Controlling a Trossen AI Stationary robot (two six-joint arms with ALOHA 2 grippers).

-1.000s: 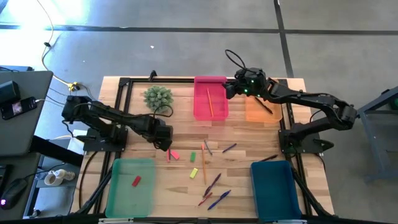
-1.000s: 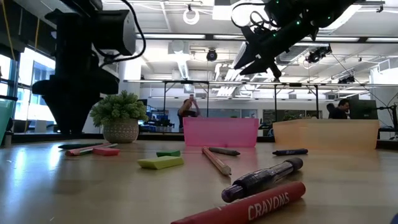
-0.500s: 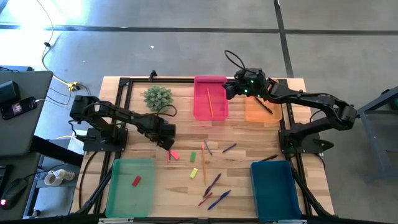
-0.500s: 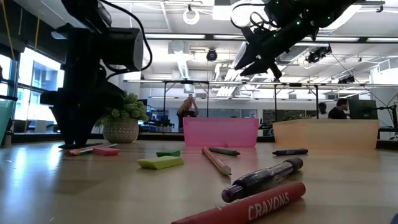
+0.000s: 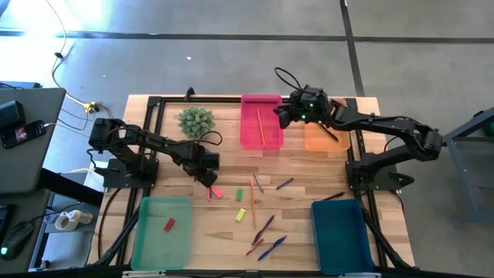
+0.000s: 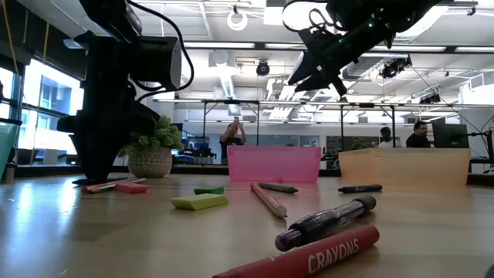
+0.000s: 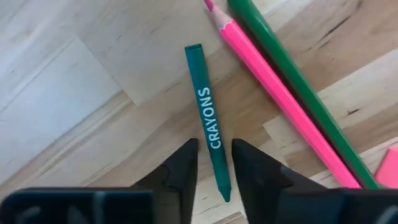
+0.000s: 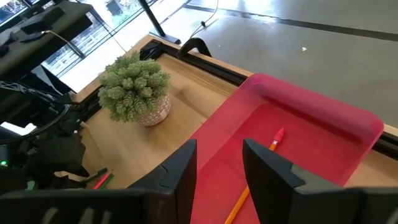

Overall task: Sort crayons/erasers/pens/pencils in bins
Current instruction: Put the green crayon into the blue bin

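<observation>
A dark green crayon (image 7: pixel 208 112) marked CRAYONS lies flat on the wooden table. My left gripper (image 7: pixel 214 146) (image 5: pixel 208 179) points down over it. It is open, with one finger on each side of the crayon's pointed end and a thin gap at both sides. A pink pencil (image 7: pixel 280 93) and a green pencil (image 7: pixel 298 81) lie side by side close by, next to a pink eraser (image 5: pixel 217 191). My right gripper (image 8: pixel 219 149) (image 5: pixel 282 114) hangs open and empty above the pink bin (image 5: pixel 251 135), which holds an orange pencil (image 5: pixel 260 127).
A potted plant (image 5: pixel 196 121) stands at the far left. The orange bin (image 5: pixel 312 139) holds a dark pen, and the green bin (image 5: pixel 154 239) holds a red eraser (image 5: pixel 169 225). The teal bin (image 5: pixel 340 235) sits near right. Green (image 5: pixel 238 194) and yellow (image 5: pixel 241 215) erasers, an orange pencil (image 5: pixel 253 202) and pens lie mid-table.
My left gripper has sunk to the table and shifted a little toward the right edge, coming down over the crayon and pencils. Nothing on the table has moved.
</observation>
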